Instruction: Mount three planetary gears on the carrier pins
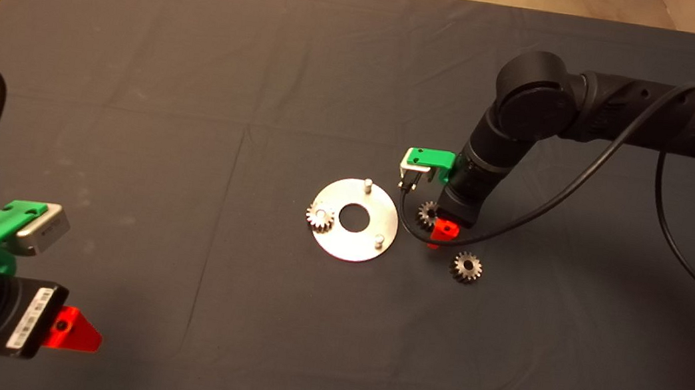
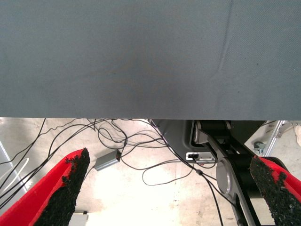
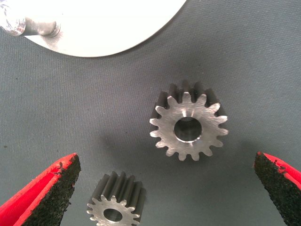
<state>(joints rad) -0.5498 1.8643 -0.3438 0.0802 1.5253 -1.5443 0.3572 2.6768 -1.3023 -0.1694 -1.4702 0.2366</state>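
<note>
Now the left gripper (image 1: pixel 76 330) is seen at the near left of the counter (image 1: pixel 203 68), parked and idle. Its jaws are spread apart with nothing held between them, as the left wrist view shows. Only one red finger of it is seen from above.

Next, toward the middle, the shiny disc (image 1: pixel 351 241) is laid flat on the dark mat. One gear (image 1: pixel 320 217) is already set on the left carrier pin. Two carrier pins are left bare: the far pin (image 1: pixel 367 185) and the near right pin (image 1: pixel 379 241).

Just right of the disc, the right gripper (image 1: pixel 440 231) is held low over the second gear (image 1: pixel 428 214). Its jaws are wide apart, one on each side of that gear (image 3: pixel 189 126), and the gear is not yet touched. So the step in hand is judged to be the pick-up of the second gear. Next, the jaws must be brought lower and closed on the teeth, and then the gear's hole must be lined up over a bare pin.

Farther right and nearer, the third gear (image 1: pixel 466 266) is left on the mat.

From above, the second gear is partly hidden by the arm and a black cable (image 1: pixel 554 202). How close the jaws are to the mat cannot be told.
</note>
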